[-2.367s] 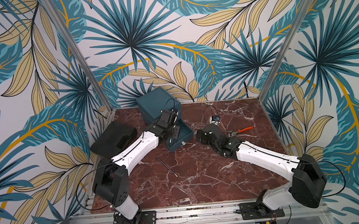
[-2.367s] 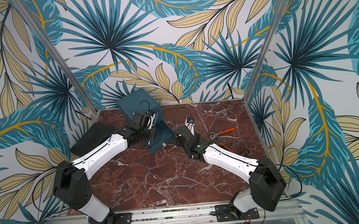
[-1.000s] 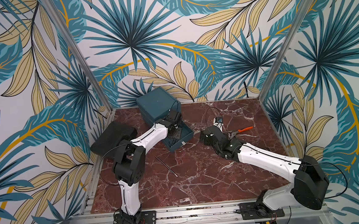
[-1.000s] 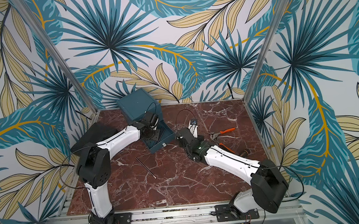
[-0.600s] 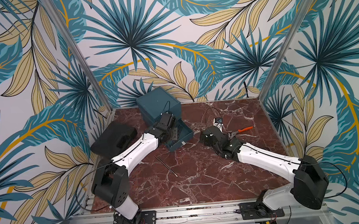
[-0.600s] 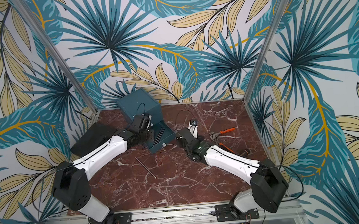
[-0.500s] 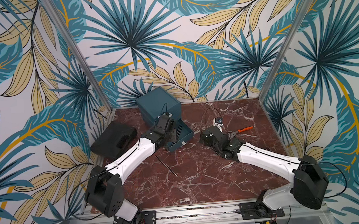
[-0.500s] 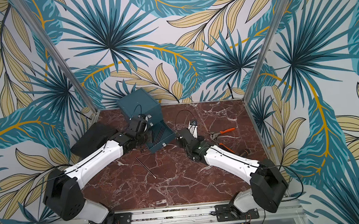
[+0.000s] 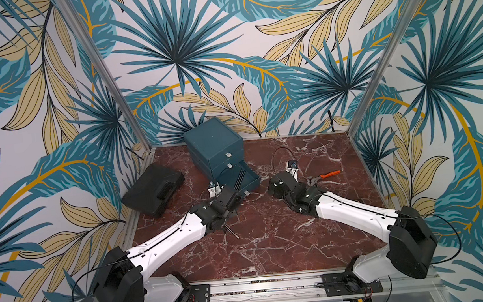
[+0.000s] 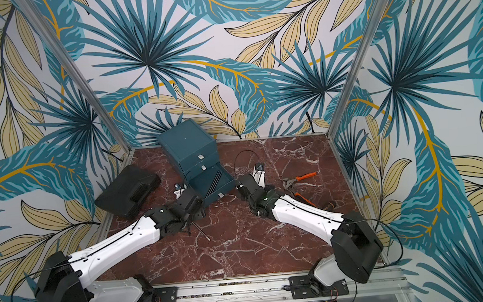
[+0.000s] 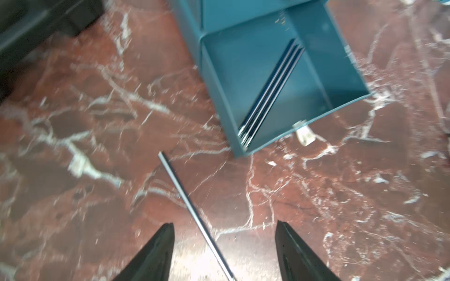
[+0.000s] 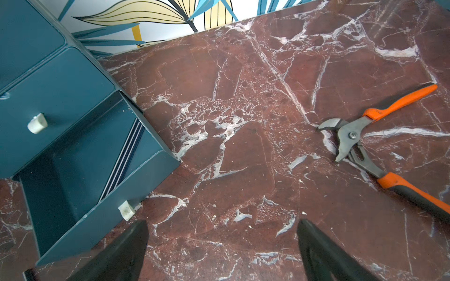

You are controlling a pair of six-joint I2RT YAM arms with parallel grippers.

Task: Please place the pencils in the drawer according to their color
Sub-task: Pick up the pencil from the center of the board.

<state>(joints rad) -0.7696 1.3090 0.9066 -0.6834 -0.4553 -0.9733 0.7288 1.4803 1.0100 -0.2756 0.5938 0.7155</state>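
Pulled back from the open drawer (image 11: 243,73) with its black pencils (image 11: 270,87), my left claw (image 11: 224,223) hangs spread over the one pencil (image 11: 185,194) remaining outside, nearer.

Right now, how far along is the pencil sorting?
Done: several dark pencils lie in the pulled-out bottom drawer; the two upper drawers are shut, contents hidden. In hand: nothing; the left gripper hangs open over one loose dark pencil on the table, and the right gripper is open and empty. Left: that pencil goes in, then the drawer needs closing.
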